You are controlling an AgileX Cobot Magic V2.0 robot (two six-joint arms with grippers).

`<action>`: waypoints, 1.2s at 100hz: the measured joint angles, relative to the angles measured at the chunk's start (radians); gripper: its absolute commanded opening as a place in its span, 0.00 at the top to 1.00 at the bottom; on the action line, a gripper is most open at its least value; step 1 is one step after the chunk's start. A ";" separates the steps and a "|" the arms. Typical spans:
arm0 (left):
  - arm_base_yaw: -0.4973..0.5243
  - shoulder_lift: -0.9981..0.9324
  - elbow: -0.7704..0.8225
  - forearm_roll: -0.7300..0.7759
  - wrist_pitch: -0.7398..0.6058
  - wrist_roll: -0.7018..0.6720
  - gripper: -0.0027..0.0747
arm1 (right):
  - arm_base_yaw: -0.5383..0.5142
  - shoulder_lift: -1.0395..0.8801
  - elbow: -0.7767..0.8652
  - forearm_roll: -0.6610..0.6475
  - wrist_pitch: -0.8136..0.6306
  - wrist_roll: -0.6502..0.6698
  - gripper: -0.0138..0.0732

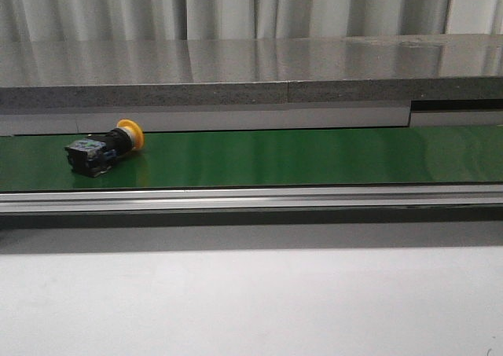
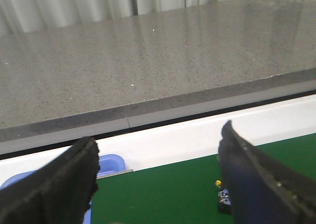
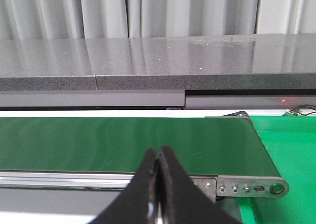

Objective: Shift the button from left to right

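Showing the approach stage, before any grasp. The button (image 1: 104, 147) lies on its side on the green conveyor belt (image 1: 314, 155), toward the belt's left end in the front view, untouched by either arm. In the left wrist view the left gripper (image 2: 158, 184) is spread wide, its two dark fingers (image 2: 59, 184) held above the belt; the button appears small, ahead of the gripper and close beside the inner edge of one finger, not yet between the two. A blue tray (image 2: 109, 163) sits beyond the other finger, at the belt's edge. The right gripper (image 3: 159, 184) is pressed shut on nothing, held level in front of the belt's near side, and no button shows in its view.

Long axis: roughly along the belt, slightly skewed, with the yellow cap pointing right and toward the far side and the black switch block trailing left. Judged next move: advance and centre the left gripper so its fingers straddle the black block across that axis, then close.
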 measured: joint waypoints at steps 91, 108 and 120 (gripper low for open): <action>-0.002 -0.498 0.687 -0.005 -0.429 0.000 0.33 | 0.000 0.000 0.000 0.000 0.000 0.000 0.92; -0.002 -0.498 0.735 -0.005 -0.443 0.000 0.33 | 0.000 0.000 0.000 0.000 0.000 0.000 0.92; -0.002 -0.498 0.738 -0.007 -0.450 0.000 0.35 | 0.000 0.000 0.000 0.000 0.000 0.000 0.92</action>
